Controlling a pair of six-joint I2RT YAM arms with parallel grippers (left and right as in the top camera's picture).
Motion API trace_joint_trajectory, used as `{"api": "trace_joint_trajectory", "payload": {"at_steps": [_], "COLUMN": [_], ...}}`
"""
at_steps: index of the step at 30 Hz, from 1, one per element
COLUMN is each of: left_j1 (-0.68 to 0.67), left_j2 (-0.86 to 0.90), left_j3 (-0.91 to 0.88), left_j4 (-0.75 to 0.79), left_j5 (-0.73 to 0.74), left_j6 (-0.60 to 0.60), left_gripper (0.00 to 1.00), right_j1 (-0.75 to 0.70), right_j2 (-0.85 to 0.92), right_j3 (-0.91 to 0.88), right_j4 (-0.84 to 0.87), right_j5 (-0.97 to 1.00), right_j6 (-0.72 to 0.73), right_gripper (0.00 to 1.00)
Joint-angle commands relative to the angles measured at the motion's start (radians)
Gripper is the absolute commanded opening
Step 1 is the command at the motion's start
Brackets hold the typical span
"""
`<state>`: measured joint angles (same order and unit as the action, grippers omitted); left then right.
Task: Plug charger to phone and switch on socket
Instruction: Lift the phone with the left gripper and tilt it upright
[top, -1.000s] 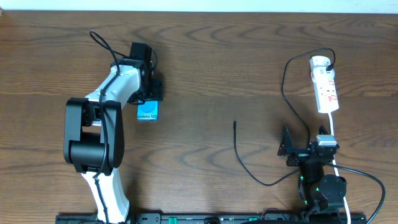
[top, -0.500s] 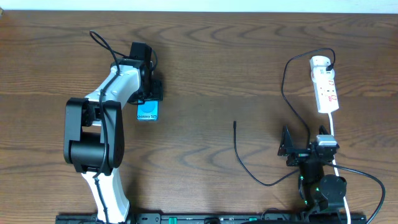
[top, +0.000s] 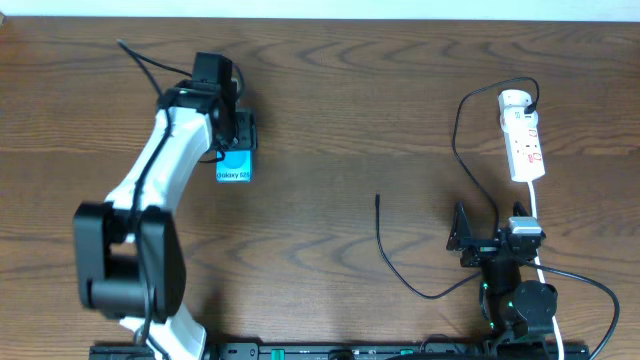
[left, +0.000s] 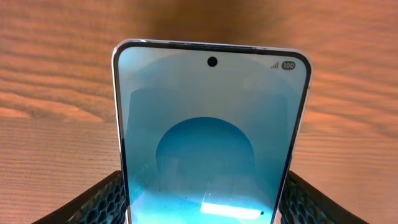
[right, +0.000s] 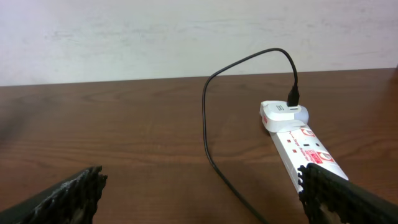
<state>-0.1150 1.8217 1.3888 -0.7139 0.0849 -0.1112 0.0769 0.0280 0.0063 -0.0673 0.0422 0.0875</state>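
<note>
The phone, with a cyan-blue screen and white edge, is held in my left gripper at the table's upper left; the left wrist view shows it between both black fingers, pressed on its sides. The black charger cable lies at centre right, its plug tip free on the wood; its far end is plugged into the top of the white socket strip at far right. My right gripper is open and empty below the strip. The right wrist view shows the cable and strip ahead.
The strip's white cord runs down past my right arm base. The wooden table ends at a pale wall along the back edge.
My left arm has swung up and to the left, carrying the phone a short way with it. The right arm, cable and socket strip have not moved.
</note>
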Motion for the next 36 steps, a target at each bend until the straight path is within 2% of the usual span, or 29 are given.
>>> {"api": "trace_joint_trajectory", "payload": {"at_steps": [1, 2, 4, 8, 9, 10, 14, 18, 22, 26, 30, 36], "left_j1": [0.002, 0.002, 0.002, 0.003, 0.003, 0.009, 0.035, 0.084, 0.131, 0.172, 0.208, 0.217], "left_j2": [-0.101, -0.116, -0.16, -0.176, -0.176, -0.176, -0.176, -0.176, -0.176, -0.176, -0.176, -0.176], "left_j3": [0.011, 0.011, 0.011, 0.011, 0.011, 0.011, 0.011, 0.011, 0.011, 0.011, 0.011, 0.011], "left_j4": [-0.003, -0.004, -0.014, -0.026, -0.029, -0.029, -0.029, -0.029, -0.029, -0.028, -0.027, -0.006], "left_j5": [0.113, 0.133, 0.201, 0.348, 0.403, 0.498, 0.671, 0.934, 1.121, 1.286, 1.417, 1.432], "left_j6": [-0.095, -0.124, -0.282, -0.502, -0.575, -0.703, -0.871, -1.107, -1.307, -1.394, -1.39, -1.391], "left_gripper": [0.07, 0.07, 0.07, 0.07, 0.07, 0.07, 0.07, 0.07, 0.07, 0.07, 0.07, 0.07], "right_j1": [0.003, 0.003, 0.003, 0.003, 0.003, 0.003, 0.003, 0.003, 0.003, 0.003, 0.003, 0.003], "right_j2": [-0.003, -0.003, -0.003, -0.003, -0.003, -0.003, -0.003, -0.003, -0.003, -0.003, -0.003, -0.003], "right_j3": [0.0, 0.0, 0.0, 0.0, 0.0, 0.0, 0.0, 0.0, 0.0, 0.0, 0.0, 0.0], "right_j4": [-0.003, -0.003, -0.003, -0.003, -0.004, -0.003, -0.004, -0.003, -0.003, -0.004, -0.003, -0.003], "right_j5": [0.011, 0.011, 0.011, 0.011, 0.011, 0.011, 0.011, 0.011, 0.011, 0.011, 0.011, 0.011], "right_j6": [0.005, 0.005, 0.005, 0.005, 0.005, 0.005, 0.005, 0.005, 0.005, 0.005, 0.005, 0.005], "right_gripper": [0.99, 0.99, 0.99, 0.99, 0.99, 0.99, 0.99, 0.99, 0.99, 0.99, 0.99, 0.99]}}
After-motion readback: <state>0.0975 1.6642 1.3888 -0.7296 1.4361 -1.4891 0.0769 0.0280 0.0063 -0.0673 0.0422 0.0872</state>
